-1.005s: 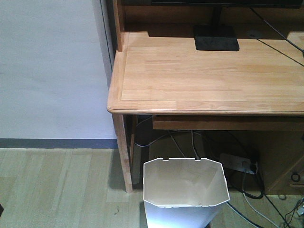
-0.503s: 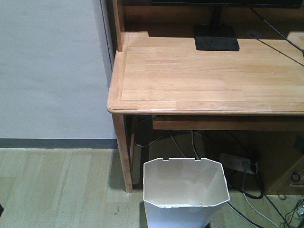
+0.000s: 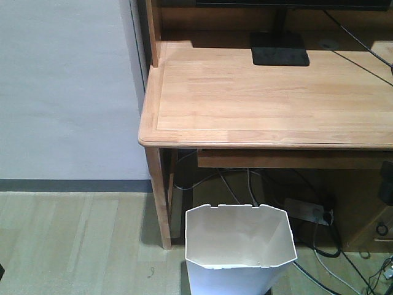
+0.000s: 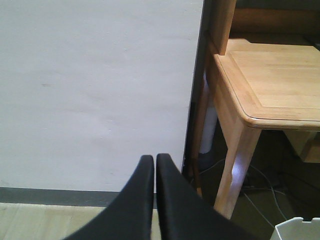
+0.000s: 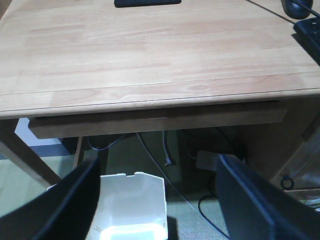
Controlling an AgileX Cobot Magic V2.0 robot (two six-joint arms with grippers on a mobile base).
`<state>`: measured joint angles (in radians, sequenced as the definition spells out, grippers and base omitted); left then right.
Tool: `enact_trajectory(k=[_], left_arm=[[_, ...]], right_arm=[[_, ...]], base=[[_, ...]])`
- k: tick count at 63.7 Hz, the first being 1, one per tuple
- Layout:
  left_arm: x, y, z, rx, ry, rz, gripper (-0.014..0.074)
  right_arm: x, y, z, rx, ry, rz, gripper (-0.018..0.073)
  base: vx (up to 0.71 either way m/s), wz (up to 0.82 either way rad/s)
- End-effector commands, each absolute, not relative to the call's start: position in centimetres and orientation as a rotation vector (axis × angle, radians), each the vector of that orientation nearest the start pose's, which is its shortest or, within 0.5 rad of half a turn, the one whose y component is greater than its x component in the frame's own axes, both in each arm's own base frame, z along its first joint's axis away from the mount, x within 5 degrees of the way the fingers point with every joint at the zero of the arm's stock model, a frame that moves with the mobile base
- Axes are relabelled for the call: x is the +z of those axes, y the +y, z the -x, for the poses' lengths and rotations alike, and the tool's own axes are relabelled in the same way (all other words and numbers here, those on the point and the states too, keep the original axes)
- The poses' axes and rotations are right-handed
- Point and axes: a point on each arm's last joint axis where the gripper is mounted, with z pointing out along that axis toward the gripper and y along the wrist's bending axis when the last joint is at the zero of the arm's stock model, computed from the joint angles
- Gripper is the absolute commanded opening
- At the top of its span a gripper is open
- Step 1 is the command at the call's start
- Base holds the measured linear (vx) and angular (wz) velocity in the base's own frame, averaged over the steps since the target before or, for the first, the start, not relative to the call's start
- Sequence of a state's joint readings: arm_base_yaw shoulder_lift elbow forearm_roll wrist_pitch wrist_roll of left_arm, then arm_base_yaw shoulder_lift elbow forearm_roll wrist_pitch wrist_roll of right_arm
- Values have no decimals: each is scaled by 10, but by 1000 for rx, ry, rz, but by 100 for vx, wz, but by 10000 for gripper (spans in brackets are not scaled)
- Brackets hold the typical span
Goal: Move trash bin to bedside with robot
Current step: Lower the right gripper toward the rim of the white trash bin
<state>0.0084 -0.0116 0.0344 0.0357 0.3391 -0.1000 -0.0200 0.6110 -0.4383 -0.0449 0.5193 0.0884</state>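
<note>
The white trash bin stands on the floor under the front left corner of the wooden desk, its notched edge toward the desk. My right gripper is open, held off to the right of the bin, which shows between and below its two dark fingers. My left gripper is shut with nothing in it, facing the white wall left of the desk; a corner of the bin's rim shows at the lower right. The bedside is out of view.
A desk leg stands just left of the bin. A power strip and loose cables lie on the floor behind and right of it. A black monitor base sits on the desk. A dark shape pokes in at the right edge.
A dark shape has come into the front view at the right edge under the desk and grown larger. The bin has not moved.
</note>
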Motion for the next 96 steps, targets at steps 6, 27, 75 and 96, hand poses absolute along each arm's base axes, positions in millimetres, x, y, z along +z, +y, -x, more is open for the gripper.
enact_trajectory(k=[6,27,75,96], left_arm=[[176,1,-56,-38,1792,78,-6],[176,1,-56,-38,1792,78,-6],[176,1,-56,-38,1792,78,-6],[176,1,-56,-38,1792,78,-6]], right_arm=[[282,-3,-123,24,2071,-99,500],[296,-2,-159,44,2281,-94,500],[190,-46,-278,173,2704,-74,500],[99,-57,-301,111,2833,-68,502]], base=[[0,0],[0,0],[0,0],[0,0]])
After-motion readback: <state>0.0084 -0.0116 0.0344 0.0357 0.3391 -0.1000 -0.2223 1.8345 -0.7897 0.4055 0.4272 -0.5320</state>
